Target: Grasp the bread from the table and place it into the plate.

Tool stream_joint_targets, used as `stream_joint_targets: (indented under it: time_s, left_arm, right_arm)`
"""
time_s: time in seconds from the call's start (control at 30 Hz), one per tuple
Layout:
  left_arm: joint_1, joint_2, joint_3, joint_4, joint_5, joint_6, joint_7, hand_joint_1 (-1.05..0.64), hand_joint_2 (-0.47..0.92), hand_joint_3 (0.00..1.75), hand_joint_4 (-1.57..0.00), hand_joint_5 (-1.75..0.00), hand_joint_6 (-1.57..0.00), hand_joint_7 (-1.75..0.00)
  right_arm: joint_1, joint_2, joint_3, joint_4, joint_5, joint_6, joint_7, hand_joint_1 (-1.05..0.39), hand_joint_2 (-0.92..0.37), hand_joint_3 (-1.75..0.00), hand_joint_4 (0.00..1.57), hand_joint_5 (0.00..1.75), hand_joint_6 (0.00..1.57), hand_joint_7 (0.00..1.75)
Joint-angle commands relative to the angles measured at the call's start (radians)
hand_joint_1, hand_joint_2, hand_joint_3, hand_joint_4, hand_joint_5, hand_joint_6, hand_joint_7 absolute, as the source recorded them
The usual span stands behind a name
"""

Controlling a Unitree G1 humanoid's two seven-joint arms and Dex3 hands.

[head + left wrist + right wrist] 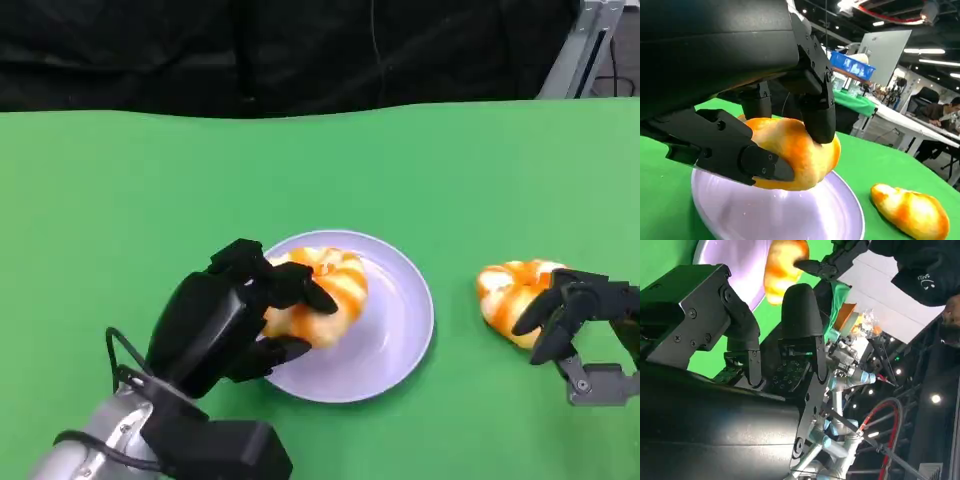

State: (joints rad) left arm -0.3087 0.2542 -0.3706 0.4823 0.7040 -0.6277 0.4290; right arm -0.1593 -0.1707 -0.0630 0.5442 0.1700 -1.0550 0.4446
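Left hand (235,315) held a bread roll (318,292) over the plate (395,335).
Right hand (575,310), fingers curled, hovered above the second roll (505,290), not touching it.

Green table cover (120,200), black curtain (250,50) behind; seated person (940,112) at a white desk (912,127).

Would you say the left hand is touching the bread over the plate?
Touching: in the left wrist view, the left hand grips the bread with fingers pressed on it.
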Motion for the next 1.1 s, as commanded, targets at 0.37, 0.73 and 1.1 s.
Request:
stream_joint_targets:
  time_s: [0.37, 0.73, 1.1]
  left_arm:
    - [-0.012, 0.022, -0.001, 0.011, -0.013, -0.003, -0.071, -0.10, 0.92, 0.10, -0.93, -0.32, -1.06, -0.02]
    - [0.000, 0.036, -0.013, -0.015, 0.020, 0.071, -0.112, -0.74, 0.92, 0.26, -0.54, 0.00, -0.55, 0.00]
    - [0.020, 0.054, -0.011, -0.077, 0.012, 0.110, -0.143, -0.97, 0.92, 0.58, -0.32, 0.00, -0.36, 0.00]
  right_arm:
    - [0.003, -0.013, -0.003, -0.008, 0.011, 0.005, -0.004, 0.26, -0.44, -1.27, 1.05, 1.21, 1.04, 1.02]
    - [0.002, -0.013, -0.003, -0.007, 0.009, 0.004, -0.005, 0.26, -0.48, -1.24, 1.04, 1.22, 1.04, 1.02]
    - [-0.001, -0.013, -0.004, 0.001, 0.009, 0.001, -0.005, 0.27, -0.45, -1.27, 1.04, 1.22, 1.05, 1.03]
